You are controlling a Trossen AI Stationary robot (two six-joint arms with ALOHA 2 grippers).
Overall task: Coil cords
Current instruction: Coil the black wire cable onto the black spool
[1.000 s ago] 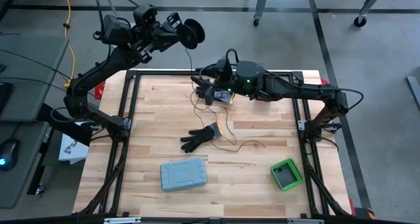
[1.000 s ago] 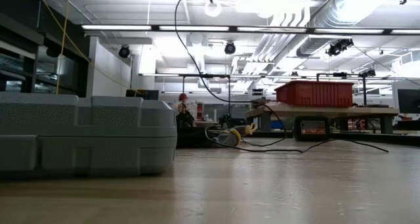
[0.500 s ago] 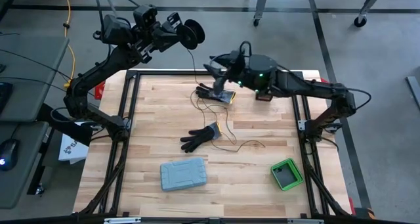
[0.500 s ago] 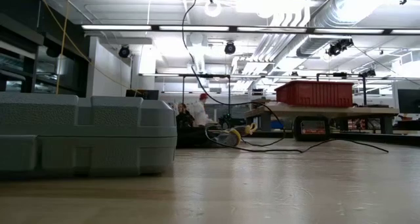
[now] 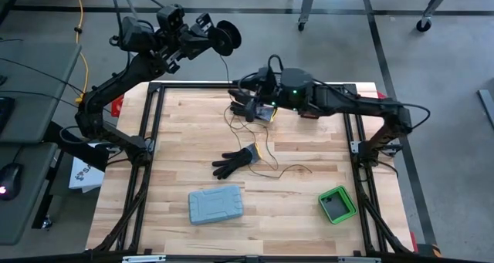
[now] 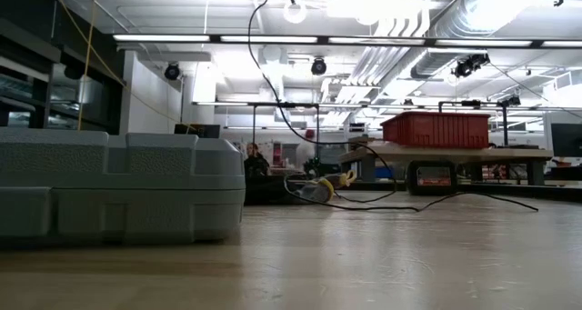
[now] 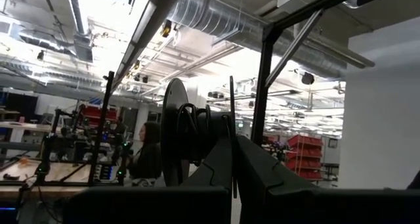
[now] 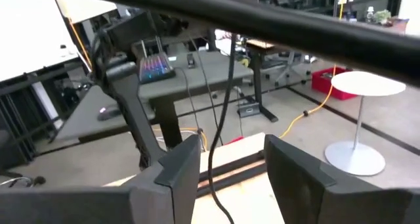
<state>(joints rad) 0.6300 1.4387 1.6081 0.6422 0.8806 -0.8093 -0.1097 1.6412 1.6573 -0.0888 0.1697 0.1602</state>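
Right wrist view alone: cord (image 8: 220, 112) between the right end effector (image 8: 231, 161)'s parted, ungripping fingers, unlike high view.

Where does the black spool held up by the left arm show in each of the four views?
High view: spool at the upper middle, beyond the table's far edge, in the left gripper.
Low view: not in it; only the cord hanging down from above shows.
Left wrist view: spool at centre, just past the gripper's fingers.
Right wrist view: not in it; the cord runs between the right gripper's fingers.
Shared landmark: the thin dark cord.
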